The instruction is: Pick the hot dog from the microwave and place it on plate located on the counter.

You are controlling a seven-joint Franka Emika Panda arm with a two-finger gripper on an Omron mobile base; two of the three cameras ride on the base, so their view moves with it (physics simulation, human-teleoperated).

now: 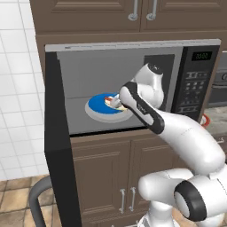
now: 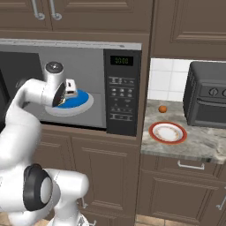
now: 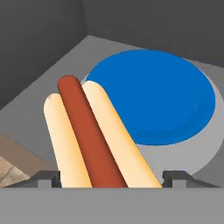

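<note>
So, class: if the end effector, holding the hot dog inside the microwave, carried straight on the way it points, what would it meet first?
Probably the blue dish. In the hand view, the end effector points along the hot dog toward that dish on the microwave floor; depth is unclear, so this is a judgement.

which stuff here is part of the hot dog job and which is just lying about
Part of the job:
hot dog, held between the gripper fingers
microwave, door open
plate, red-rimmed
counter

Just lying about:
blue dish in the microwave
toaster oven
small orange ball on the counter
</note>
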